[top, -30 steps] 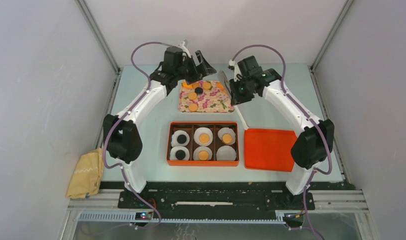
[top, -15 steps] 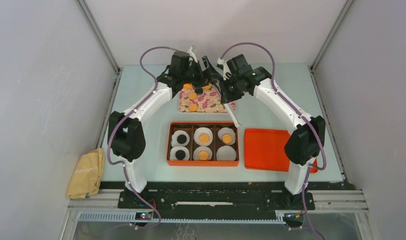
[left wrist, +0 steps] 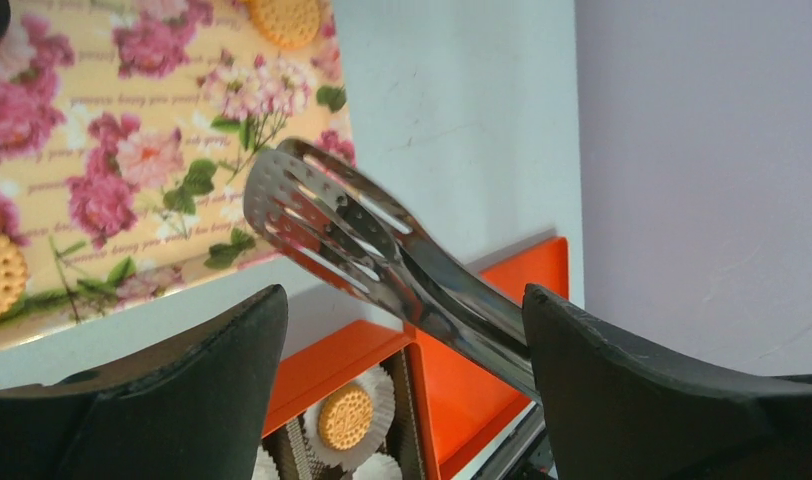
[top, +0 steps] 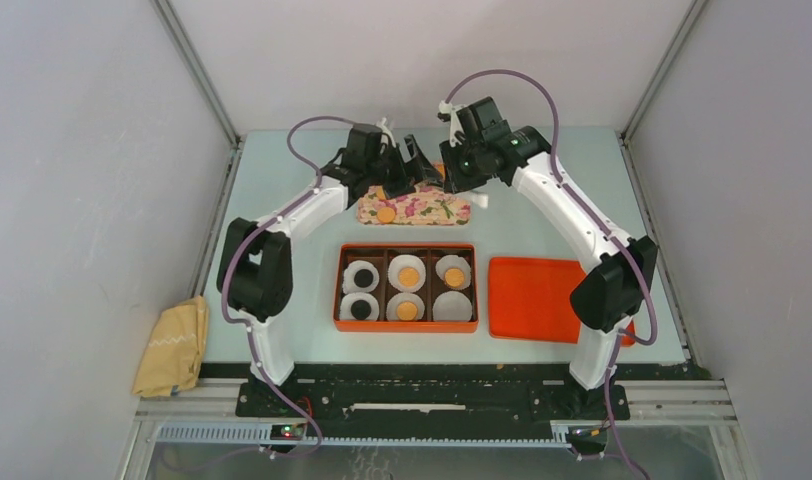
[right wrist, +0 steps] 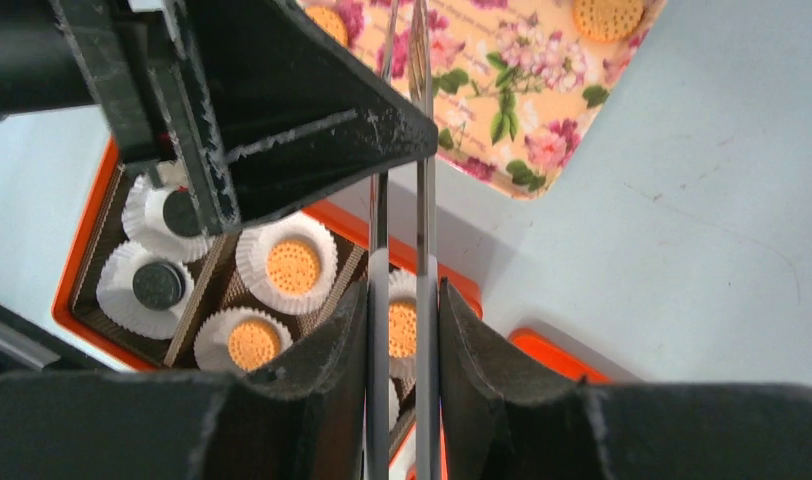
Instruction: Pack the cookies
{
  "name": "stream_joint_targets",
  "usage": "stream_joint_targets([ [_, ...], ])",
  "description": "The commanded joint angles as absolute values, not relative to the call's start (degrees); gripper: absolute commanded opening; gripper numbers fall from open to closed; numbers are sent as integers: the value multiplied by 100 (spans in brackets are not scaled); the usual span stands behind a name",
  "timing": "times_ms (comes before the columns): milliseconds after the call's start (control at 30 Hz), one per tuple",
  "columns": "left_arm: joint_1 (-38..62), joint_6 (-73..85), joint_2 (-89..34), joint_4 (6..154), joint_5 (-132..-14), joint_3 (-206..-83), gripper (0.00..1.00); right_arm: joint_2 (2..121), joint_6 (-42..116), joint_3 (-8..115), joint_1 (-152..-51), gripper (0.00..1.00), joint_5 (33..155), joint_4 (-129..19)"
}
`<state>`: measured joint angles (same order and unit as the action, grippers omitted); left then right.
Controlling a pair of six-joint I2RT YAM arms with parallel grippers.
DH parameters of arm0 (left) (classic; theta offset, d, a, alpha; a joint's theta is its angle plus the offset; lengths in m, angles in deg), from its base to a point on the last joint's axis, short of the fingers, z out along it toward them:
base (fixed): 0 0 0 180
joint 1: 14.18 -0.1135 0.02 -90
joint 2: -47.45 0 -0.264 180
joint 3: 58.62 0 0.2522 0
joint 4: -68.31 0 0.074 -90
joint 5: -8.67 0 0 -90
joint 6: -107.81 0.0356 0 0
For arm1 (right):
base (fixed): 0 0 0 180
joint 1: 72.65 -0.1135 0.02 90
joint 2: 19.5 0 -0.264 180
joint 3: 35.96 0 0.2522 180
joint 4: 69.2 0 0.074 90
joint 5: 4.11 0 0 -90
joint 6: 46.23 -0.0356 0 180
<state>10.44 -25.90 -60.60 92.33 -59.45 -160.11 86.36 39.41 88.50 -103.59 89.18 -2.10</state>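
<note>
From above, the left gripper [top: 406, 168] and the right gripper [top: 456, 178] crowd the far edge of the floral mat [top: 422, 209]. One of the cookies [top: 386, 213] lies on the mat's left part. A strip of bare table separates the mat's near edge from the orange box [top: 406, 247]. The orange lid [top: 540, 298] lies nearer than the mat and to its right.

In the left wrist view, the left gripper [left wrist: 404, 300] stands wide open and grasps nothing. The tongs [left wrist: 312, 215] pass between its fingers, their slotted head over the mat's right edge. Open table lies right of that edge.

In the right wrist view, the right gripper [right wrist: 402, 330] is clamped on the tongs' two arms. They run up toward the mat past the left gripper's finger [right wrist: 302, 110]. Orange and black cookies sit in white liners [right wrist: 293, 266] in the box.
</note>
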Motion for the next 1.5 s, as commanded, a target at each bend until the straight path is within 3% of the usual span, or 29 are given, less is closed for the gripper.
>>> stream_joint_targets([
  [0,1087,-2581,-5887,9117,-5782,-15663,91,8251,3866,9219,-10390,26,8729,-535],
  [267,1047,-2372,-5678,9298,-5975,-15686,90,8291,4007,9243,-10528,27,8594,-294],
  [533,476,-2256,-4486,10025,-6754,-15683,91,8453,4192,9045,-10667,27,8055,-441],
  [867,454,-1843,-2799,10429,-7267,-14783,92,9232,4154,9380,-10768,41,7991,-610],
  [1200,454,-1705,-2514,10606,-7334,-14433,92,9791,4147,9596,-10827,42,8363,-489],
  [1467,454,-1703,-2497,10597,-7334,-14393,92,9771,3983,9382,-11234,49,8354,-624],
])
